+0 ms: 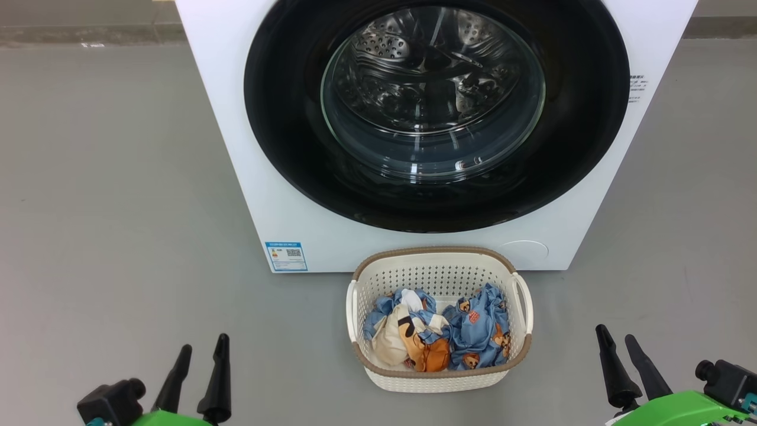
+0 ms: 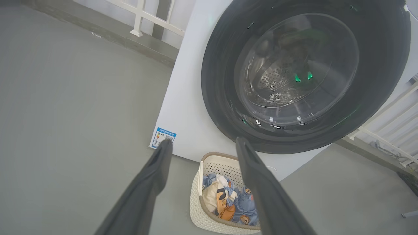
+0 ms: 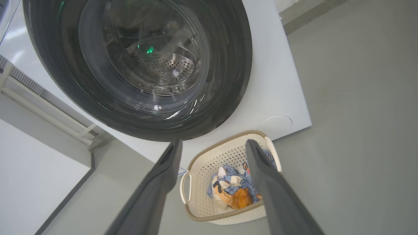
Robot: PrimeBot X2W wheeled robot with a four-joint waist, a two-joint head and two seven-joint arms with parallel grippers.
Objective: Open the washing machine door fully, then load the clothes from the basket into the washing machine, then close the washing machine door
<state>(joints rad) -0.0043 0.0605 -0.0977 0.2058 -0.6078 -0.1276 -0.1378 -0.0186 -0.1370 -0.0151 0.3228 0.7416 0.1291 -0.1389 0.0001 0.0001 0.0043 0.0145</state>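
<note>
The white washing machine [image 1: 236, 118] stands ahead with its washing machine door [image 1: 284, 148] shut flat against the front, black rim around a clear glass bowl. The cream basket [image 1: 439, 381] sits on the floor right before it, holding the clothes [image 1: 473, 331]: blue bear-print garments and a cream and orange piece. My left gripper [image 1: 204, 348] hangs open at the lower left, well left of the basket. My right gripper [image 1: 616, 337] stands open at the lower right, nothing between its fingers. The wrist views show the door [image 2: 222, 98] [image 3: 228, 81], the basket [image 2: 196, 212] [image 3: 199, 195] and the clothes [image 2: 241, 205] [image 3: 233, 192].
Grey floor [image 1: 118, 207] spreads on both sides of the machine. A blue label sticker [image 1: 286, 256] marks its lower left corner. White railings [image 2: 385, 130] and a wall base [image 3: 52, 111] stand beside the machine in the wrist views.
</note>
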